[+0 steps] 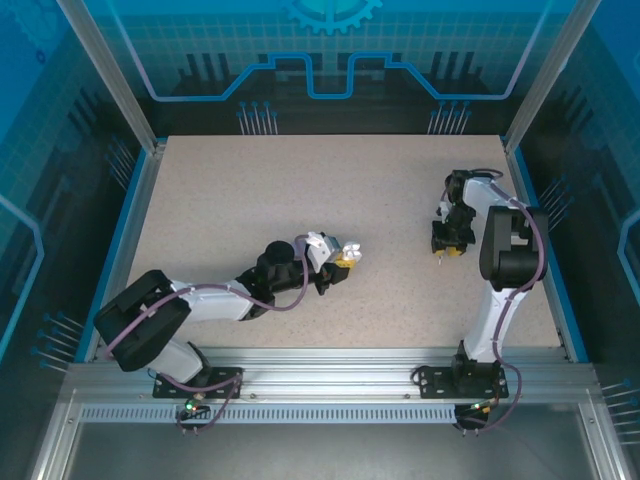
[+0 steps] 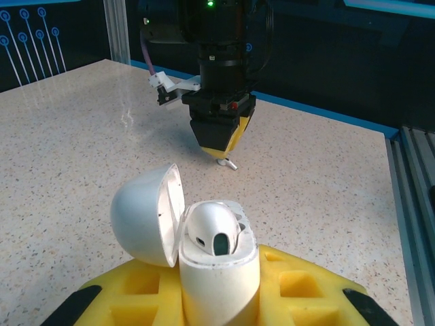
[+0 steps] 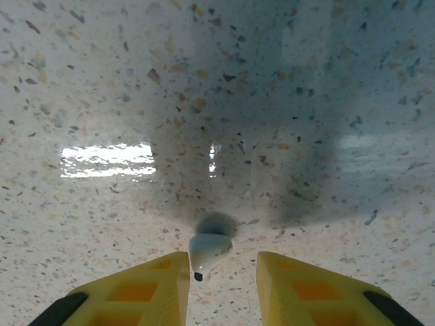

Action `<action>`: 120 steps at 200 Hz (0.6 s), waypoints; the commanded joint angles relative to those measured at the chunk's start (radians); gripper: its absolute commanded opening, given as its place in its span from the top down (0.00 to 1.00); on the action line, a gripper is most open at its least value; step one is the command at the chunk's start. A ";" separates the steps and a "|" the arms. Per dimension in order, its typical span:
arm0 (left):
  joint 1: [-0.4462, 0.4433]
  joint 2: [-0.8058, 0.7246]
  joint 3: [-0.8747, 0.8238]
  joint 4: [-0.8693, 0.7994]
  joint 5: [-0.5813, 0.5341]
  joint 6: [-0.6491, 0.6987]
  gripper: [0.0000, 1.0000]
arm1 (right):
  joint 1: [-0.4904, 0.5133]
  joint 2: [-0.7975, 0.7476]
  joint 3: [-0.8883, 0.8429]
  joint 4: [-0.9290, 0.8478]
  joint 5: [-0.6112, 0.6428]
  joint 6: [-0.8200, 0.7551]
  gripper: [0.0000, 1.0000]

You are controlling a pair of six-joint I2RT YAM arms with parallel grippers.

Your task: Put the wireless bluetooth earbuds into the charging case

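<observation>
My left gripper point(image 1: 341, 263) is shut on the white charging case point(image 2: 219, 275), held upright between its yellow fingers point(image 2: 299, 288). The case lid point(image 2: 146, 214) hangs open to the left. One white earbud point(image 2: 212, 227) sits in the case. Across the table my right gripper point(image 3: 222, 272) points down at the tabletop with its jaws apart. A second white earbud point(image 3: 207, 250) lies between them on the table, against the left finger point(image 3: 146, 288) and apart from the right finger point(image 3: 309, 285). The left wrist view has this earbud point(image 2: 229, 164) just under the right gripper's tip point(image 2: 221, 144).
The speckled beige tabletop point(image 1: 300, 190) is bounded by blue rails and dark enclosure walls. The right arm point(image 1: 505, 250) stands near the right edge. The two grippers are a few hands' widths apart.
</observation>
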 commanded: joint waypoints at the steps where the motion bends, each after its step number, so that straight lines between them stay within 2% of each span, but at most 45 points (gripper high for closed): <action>1: -0.008 0.011 -0.011 0.043 -0.012 0.003 0.88 | -0.012 0.023 0.012 -0.026 -0.004 -0.003 0.68; 120: -0.006 0.020 -0.007 0.040 -0.010 0.009 0.88 | 0.007 0.075 -0.003 -0.009 -0.016 0.005 0.74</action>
